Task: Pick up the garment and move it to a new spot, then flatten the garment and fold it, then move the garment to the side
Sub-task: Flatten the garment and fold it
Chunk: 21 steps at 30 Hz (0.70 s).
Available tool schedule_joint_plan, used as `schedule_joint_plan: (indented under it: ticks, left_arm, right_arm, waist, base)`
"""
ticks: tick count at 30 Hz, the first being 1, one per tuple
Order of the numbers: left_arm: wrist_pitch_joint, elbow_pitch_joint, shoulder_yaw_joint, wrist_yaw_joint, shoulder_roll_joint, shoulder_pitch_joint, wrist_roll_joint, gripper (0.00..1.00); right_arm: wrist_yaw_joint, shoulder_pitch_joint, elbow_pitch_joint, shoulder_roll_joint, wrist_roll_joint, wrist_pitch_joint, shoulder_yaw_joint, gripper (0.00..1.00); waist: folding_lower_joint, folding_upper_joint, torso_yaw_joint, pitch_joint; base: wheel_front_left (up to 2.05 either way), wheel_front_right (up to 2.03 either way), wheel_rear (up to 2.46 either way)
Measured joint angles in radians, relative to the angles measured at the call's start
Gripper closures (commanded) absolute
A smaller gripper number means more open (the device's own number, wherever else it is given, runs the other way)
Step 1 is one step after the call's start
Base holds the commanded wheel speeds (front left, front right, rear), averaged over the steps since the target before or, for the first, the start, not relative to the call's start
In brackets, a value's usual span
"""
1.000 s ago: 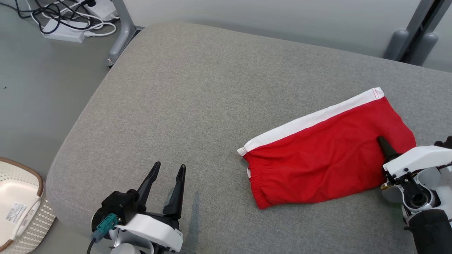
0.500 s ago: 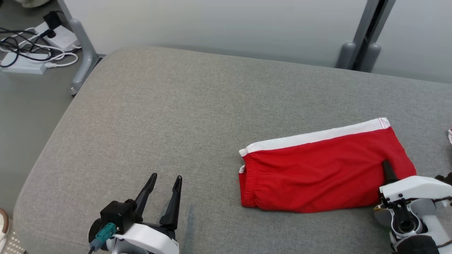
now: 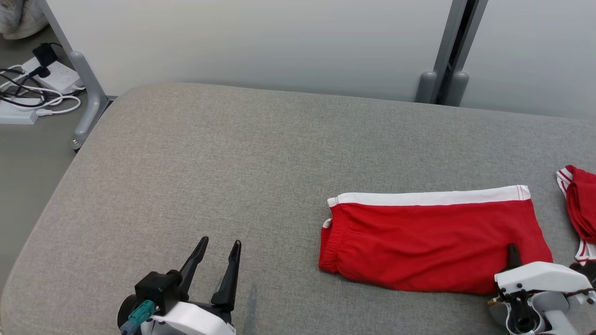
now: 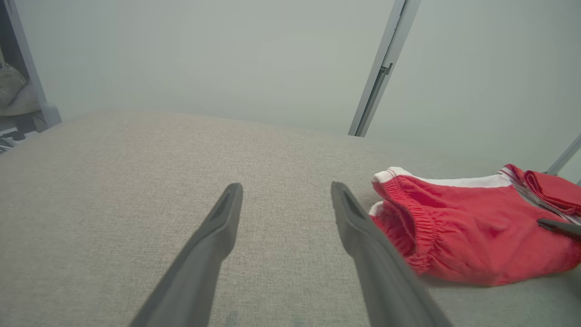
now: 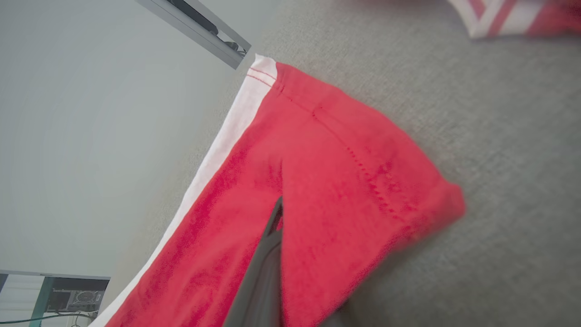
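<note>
The garment [image 3: 433, 242] is a folded pair of red shorts with a white stripe along its far edge, lying flat on the grey cushion [image 3: 242, 153]. My right gripper [image 3: 512, 251] is shut on its near right corner. In the right wrist view one dark finger lies on top of the red garment [image 5: 327, 172] and the right gripper [image 5: 278, 204] pinches the cloth. My left gripper [image 3: 220, 243] hovers open over bare cushion, left of the garment. In the left wrist view the left gripper [image 4: 286, 195] holds nothing, and the garment's [image 4: 463, 227] elastic waistband faces it.
A second red piece of clothing with white trim [image 3: 582, 204] lies just right of the garment, seen too at the top edge [image 5: 513, 18]. A power strip with cables [image 3: 28, 93] and a metal leg [image 3: 86, 97] stand on the floor at far left. A wall [image 3: 279, 42] backs the cushion.
The head camera has swung right, bringing the second red piece into view. The garment has turned clockwise on the cushion with my right gripper still shut on it. The left gripper stays open.
</note>
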<state>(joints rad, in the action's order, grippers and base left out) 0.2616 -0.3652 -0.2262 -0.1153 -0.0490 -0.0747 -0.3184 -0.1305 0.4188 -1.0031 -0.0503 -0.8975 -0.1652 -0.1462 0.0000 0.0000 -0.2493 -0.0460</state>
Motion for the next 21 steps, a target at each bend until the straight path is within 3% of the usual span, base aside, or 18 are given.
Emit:
schedule_joint_plan:
  ticks: [7, 10, 21]
  left_arm:
    - [0.000, -0.003, 0.007, -0.004, 0.000, 0.000, -0.011, 0.00]
    - [0.000, -0.003, 0.026, -0.004, -0.001, 0.006, -0.121, 0.00]
    - [0.000, -0.004, 0.040, 0.002, 0.000, 0.005, -0.132, 0.00]
  right_arm:
    - [0.000, 0.017, 0.082, 0.001, -0.021, -0.041, 0.127, 1.00]
    - [0.000, 0.002, 0.148, -0.001, -0.052, -0.043, 0.204, 1.00]
    - [0.000, -0.079, 0.350, 0.002, -0.151, -0.060, 0.436, 1.00]
  waist:
    - [0.0000, 0.0000, -0.020, 0.006]
    - [0.0000, 0.0000, -0.031, 0.011]
    - [0.0000, 0.0000, -0.067, 0.019]
  base:
    - [0.00, 0.00, 0.00]
    - [0.00, 0.00, 0.00]
    - [0.00, 0.00, 0.00]
